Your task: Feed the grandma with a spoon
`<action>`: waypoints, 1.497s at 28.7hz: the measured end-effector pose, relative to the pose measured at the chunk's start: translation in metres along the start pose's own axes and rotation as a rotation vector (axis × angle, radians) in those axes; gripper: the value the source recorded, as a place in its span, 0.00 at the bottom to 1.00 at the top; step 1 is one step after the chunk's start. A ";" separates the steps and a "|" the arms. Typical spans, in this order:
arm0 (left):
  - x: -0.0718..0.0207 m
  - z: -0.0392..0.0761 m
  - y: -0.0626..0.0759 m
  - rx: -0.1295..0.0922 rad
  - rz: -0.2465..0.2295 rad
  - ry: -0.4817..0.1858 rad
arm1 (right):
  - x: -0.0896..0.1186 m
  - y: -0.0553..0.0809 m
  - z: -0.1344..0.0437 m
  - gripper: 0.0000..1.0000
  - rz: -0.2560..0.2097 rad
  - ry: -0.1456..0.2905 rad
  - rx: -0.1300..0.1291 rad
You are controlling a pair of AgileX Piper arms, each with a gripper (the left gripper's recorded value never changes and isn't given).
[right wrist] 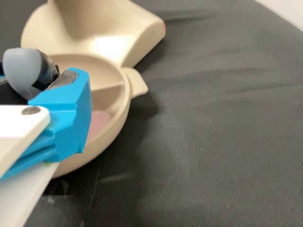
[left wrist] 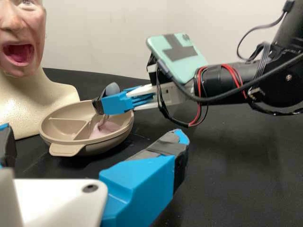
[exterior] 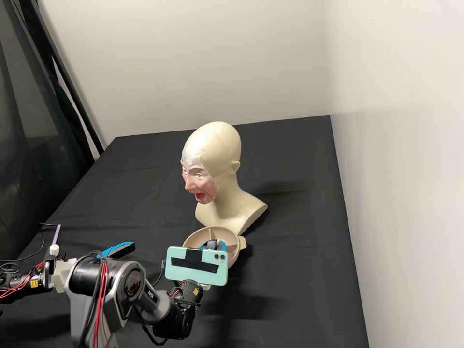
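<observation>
The grandma, a beige mannequin head (exterior: 212,159) with an open red mouth (left wrist: 18,52), stands mid-bench facing left. In front of its bust (right wrist: 104,28) sits a beige divided bowl (exterior: 193,239) (left wrist: 66,137) (right wrist: 120,94) holding pink food (left wrist: 111,126) (right wrist: 97,120). My right gripper (exterior: 212,244) (left wrist: 106,104) (right wrist: 42,80) hovers over the bowl, shut on a grey spoon (left wrist: 112,89) (right wrist: 23,71) whose lower end dips into the pink section. A teal phone (exterior: 197,266) is strapped to that arm's wrist. My left gripper (exterior: 116,251) (left wrist: 94,142) rests low to the left of the bowl, open and holding nothing.
A white wall (exterior: 401,193) borders the bench's right edge, and a dark panel (exterior: 29,145) stands on the left. Red and black cables (exterior: 19,280) and a thin lilac rod (exterior: 57,234) lie at the front left. Black bench (exterior: 290,270) spreads right of the bowl.
</observation>
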 end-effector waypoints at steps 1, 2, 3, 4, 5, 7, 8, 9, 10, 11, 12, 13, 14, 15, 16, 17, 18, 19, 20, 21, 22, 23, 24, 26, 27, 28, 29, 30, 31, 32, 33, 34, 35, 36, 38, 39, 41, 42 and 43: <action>0.0000 0.000 0.000 0.000 0.000 0.000 | -0.001 0.002 -0.001 0.00 0.006 0.005 0.002; 0.0000 0.000 0.000 0.000 0.000 0.000 | -0.002 0.003 -0.003 0.00 0.013 0.012 0.012; 0.0000 0.000 0.000 0.000 0.000 0.000 | -0.002 0.005 -0.005 0.00 0.019 0.019 0.016; 0.0000 0.000 0.000 0.000 0.000 0.000 | -0.003 0.008 -0.007 0.00 0.027 0.024 0.018; 0.0000 0.000 0.000 0.000 0.000 0.000 | -0.004 0.009 -0.008 0.00 0.030 0.029 0.016; 0.0000 0.000 0.000 0.000 0.000 0.000 | -0.005 0.011 -0.010 0.00 0.036 0.039 0.015; 0.0000 0.000 0.000 0.000 0.000 0.000 | -0.006 0.013 -0.012 0.00 0.042 0.046 0.020; 0.0000 0.000 0.000 0.000 0.000 0.000 | -0.006 0.013 -0.013 0.00 0.043 0.049 0.025; 0.0000 0.000 0.000 0.000 0.000 0.000 | -0.006 0.015 -0.013 0.00 0.046 0.051 0.029; 0.0000 0.000 0.000 0.000 0.000 0.000 | -0.007 0.015 -0.014 0.00 0.047 0.058 0.032; 0.0000 0.000 0.000 0.000 0.000 0.000 | -0.008 0.017 -0.015 0.00 0.053 0.061 0.038; 0.0000 0.000 0.000 0.000 0.000 0.000 | -0.008 0.019 -0.016 0.00 0.057 0.065 0.040; 0.0000 0.000 0.000 0.000 0.000 0.000 | -0.009 0.021 -0.016 0.00 0.066 0.068 0.048; 0.0000 0.000 0.000 0.000 0.000 0.000 | -0.009 0.022 -0.017 0.00 0.070 0.071 0.052; 0.0000 0.000 0.000 0.000 0.000 0.000 | -0.010 0.024 -0.018 0.00 0.077 0.075 0.058; 0.0000 0.000 0.000 0.000 0.000 0.000 | -0.011 0.027 -0.020 0.00 0.085 0.082 0.059; 0.0000 0.000 0.000 0.000 0.000 0.000 | -0.012 0.028 -0.021 0.00 0.091 0.086 0.061; 0.0000 0.000 0.000 0.000 0.000 0.000 | -0.013 0.030 -0.021 0.00 0.097 0.088 0.064; 0.0000 0.000 0.000 0.000 0.000 0.000 | -0.013 0.031 -0.022 0.00 0.101 0.092 0.064; 0.0000 0.000 0.000 0.000 0.000 0.000 | -0.014 0.032 -0.023 0.00 0.104 0.096 0.069; 0.0000 0.000 0.000 0.000 0.000 0.000 | -0.014 0.033 -0.024 0.00 0.107 0.100 0.075; 0.0000 0.000 0.000 0.000 0.000 0.000 | -0.015 0.033 -0.025 0.00 0.109 0.103 0.080; 0.0000 0.000 0.000 0.000 0.000 0.000 | -0.015 0.033 -0.026 0.00 0.109 0.104 0.084; 0.0000 0.000 0.000 0.000 0.000 0.000 | -0.015 0.034 -0.026 0.00 0.111 0.106 0.083; 0.0000 0.000 0.000 0.000 0.000 0.000 | -0.015 0.035 -0.027 0.00 0.114 0.109 0.082; 0.0000 0.000 0.000 0.000 0.000 0.000 | -0.015 0.035 -0.028 0.00 0.112 0.109 0.081; 0.0000 0.000 0.000 0.000 0.000 0.000 | -0.014 0.036 -0.029 0.00 0.112 0.109 0.081; 0.0000 0.000 0.000 0.000 0.000 0.000 | -0.014 0.036 -0.031 0.00 0.112 0.115 0.080; 0.0000 0.000 0.000 0.000 0.000 0.000 | -0.013 0.035 -0.033 0.00 0.107 0.119 0.079; 0.0000 0.000 0.000 0.000 0.000 0.000 | -0.012 0.036 -0.034 0.00 0.108 0.125 0.078; 0.0000 0.000 0.000 0.000 0.000 0.000 | -0.010 0.034 -0.037 0.00 0.103 0.135 0.076; 0.0000 0.000 0.000 0.000 0.000 0.000 | -0.010 0.034 -0.039 0.00 0.098 0.138 0.074; 0.0000 0.000 0.000 0.000 0.000 0.000 | -0.009 0.034 -0.041 0.00 0.095 0.143 0.073; 0.0000 0.000 0.000 0.000 0.000 0.000 | -0.008 0.033 -0.043 0.00 0.092 0.144 0.074; 0.0000 0.000 0.000 0.000 0.000 0.000 | -0.007 0.034 -0.048 0.00 0.099 0.157 0.077; 0.0000 0.000 0.000 0.000 0.000 0.000 | -0.006 0.034 -0.050 0.00 0.099 0.160 0.080; 0.0000 0.000 0.000 0.000 0.000 0.000 | -0.003 0.033 -0.055 0.00 0.096 0.169 0.076; 0.0000 0.000 0.000 0.000 0.000 0.000 | -0.002 0.033 -0.057 0.00 0.094 0.175 0.075; 0.0000 0.000 0.000 0.000 0.000 0.000 | -0.001 0.032 -0.059 0.00 0.091 0.180 0.074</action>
